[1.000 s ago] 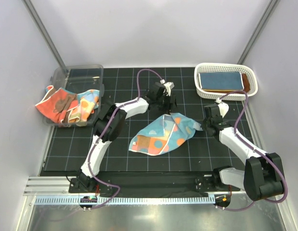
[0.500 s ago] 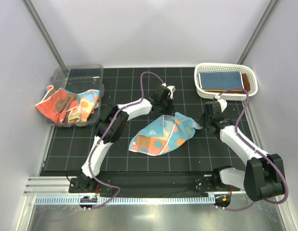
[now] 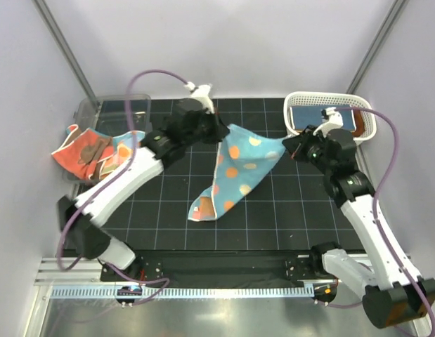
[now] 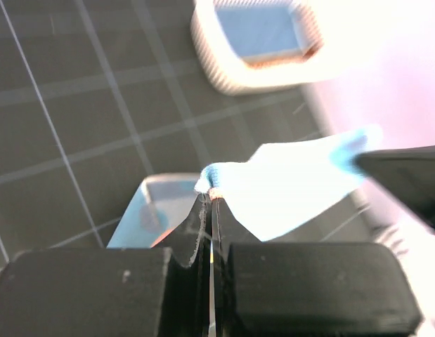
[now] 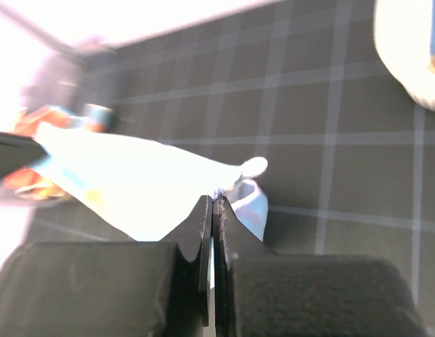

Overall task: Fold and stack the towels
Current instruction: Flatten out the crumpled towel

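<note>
Two arms hold the polka-dot towel (image 3: 239, 163) up over the black mat (image 3: 294, 210): left gripper (image 3: 221, 132) pinched tight on one top corner, right gripper (image 3: 286, 146) clamped on the other. Cloth hangs btwn them, lower end down on the mat. Both wrist views are blown out, so the fabric reads as a white-blue blur w/ only a few dots showing. Right arm covers part of the white basket (image 3: 367, 121); the folded blue towel (image 3: 310, 116) inside shows only partly. Coral-red towel (image 3: 80, 151) spills over the clear bin (image 3: 115, 105), far left.
</note>
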Robot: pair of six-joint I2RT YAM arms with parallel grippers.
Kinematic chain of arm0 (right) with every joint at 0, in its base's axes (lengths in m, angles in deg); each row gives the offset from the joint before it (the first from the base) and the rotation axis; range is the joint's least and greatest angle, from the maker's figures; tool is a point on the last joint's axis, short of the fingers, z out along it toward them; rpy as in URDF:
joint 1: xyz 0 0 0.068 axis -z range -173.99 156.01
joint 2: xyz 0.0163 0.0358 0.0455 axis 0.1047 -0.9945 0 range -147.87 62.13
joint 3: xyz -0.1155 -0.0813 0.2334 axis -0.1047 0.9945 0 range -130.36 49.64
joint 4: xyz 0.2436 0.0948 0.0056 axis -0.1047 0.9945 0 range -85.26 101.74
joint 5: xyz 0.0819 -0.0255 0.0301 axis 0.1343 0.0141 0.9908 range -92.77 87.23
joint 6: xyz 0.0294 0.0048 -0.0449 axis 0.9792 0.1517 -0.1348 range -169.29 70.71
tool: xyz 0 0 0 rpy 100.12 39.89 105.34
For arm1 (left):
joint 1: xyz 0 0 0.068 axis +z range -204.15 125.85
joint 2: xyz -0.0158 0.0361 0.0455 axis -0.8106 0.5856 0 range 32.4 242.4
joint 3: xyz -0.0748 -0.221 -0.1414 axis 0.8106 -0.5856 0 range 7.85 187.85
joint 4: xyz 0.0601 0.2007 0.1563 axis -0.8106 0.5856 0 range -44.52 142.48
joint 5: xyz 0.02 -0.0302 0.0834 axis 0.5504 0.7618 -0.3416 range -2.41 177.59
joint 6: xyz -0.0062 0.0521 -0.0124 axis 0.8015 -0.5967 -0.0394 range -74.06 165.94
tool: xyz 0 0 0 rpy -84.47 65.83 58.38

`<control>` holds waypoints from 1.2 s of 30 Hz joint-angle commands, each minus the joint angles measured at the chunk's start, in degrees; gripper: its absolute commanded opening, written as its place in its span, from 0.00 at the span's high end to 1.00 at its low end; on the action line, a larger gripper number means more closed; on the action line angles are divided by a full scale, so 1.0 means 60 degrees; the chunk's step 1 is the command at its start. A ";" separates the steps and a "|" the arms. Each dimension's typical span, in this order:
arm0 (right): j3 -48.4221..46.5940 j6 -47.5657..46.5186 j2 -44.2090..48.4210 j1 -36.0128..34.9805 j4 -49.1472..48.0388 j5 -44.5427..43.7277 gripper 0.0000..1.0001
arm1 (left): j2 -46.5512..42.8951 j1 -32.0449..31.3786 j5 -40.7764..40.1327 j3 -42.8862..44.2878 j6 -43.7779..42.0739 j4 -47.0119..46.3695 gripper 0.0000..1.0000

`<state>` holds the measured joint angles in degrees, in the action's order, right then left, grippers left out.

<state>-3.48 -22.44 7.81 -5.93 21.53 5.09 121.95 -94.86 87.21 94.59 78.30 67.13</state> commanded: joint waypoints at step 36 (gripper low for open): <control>-0.0154 0.1531 -0.2745 -0.0133 -0.6179 0.0140 0.99 | -0.1220 0.0923 -0.3382 -0.0439 -0.0645 -0.1098 1.00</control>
<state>-3.83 -11.71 -1.17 -7.42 -2.16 7.99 109.80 -94.84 60.81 91.90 76.46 65.97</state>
